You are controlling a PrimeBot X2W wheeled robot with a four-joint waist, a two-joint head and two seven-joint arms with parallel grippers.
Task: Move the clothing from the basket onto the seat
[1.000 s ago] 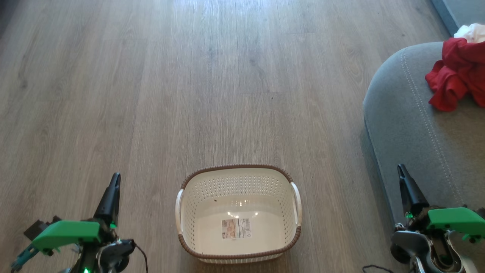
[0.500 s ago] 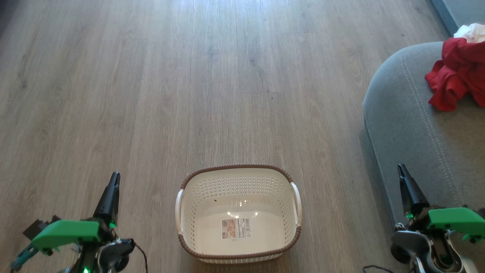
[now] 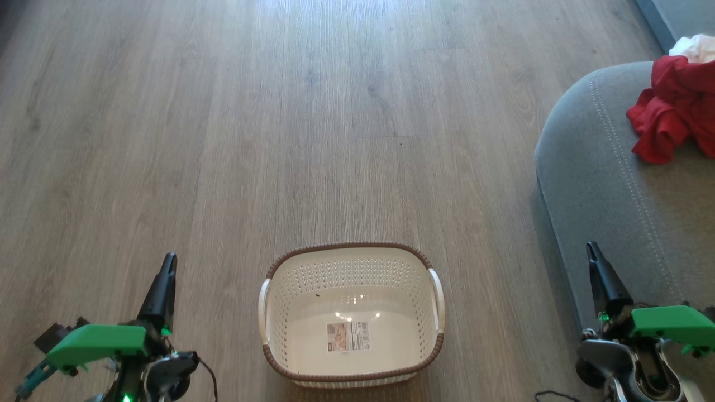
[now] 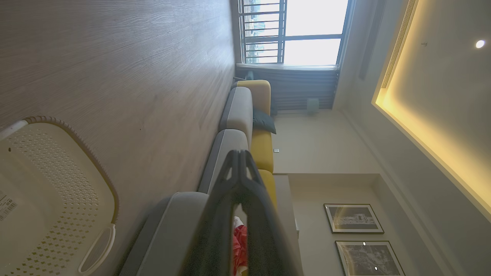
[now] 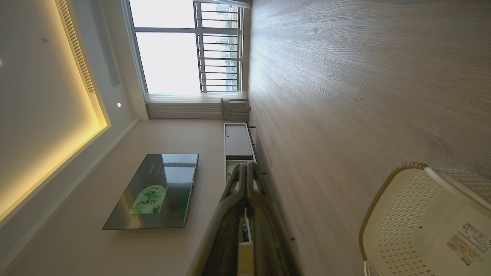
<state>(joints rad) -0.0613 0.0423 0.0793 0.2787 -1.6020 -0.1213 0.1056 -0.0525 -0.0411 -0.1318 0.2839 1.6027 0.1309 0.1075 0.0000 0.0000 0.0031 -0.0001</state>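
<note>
The cream basket [image 3: 433, 326] with a brown rim stands on the floor in front of me, holding nothing but a label sticker [image 3: 348, 336]. The clothing [image 3: 673, 114], red garments with a white one [image 3: 695, 47] behind, lies on the grey seat [image 3: 603, 190] at the right. My left gripper [image 3: 167, 262] is shut and holds nothing, low at the basket's left. My right gripper [image 3: 592, 249] is shut too, in front of the seat's near side. The left wrist view shows the basket [image 4: 57, 184], the seat [image 4: 172, 222] and a bit of red clothing [image 4: 239, 249] between the shut fingers [image 4: 222, 214].
Wooden floor [image 3: 279, 111] stretches ahead and to the left. The right wrist view shows the basket [image 5: 422, 214], a low TV cabinet [image 5: 238, 142], a television [image 5: 157, 188] and a window [image 5: 184, 46]. A grey and yellow sofa [image 4: 249, 122] runs toward the window in the left wrist view.
</note>
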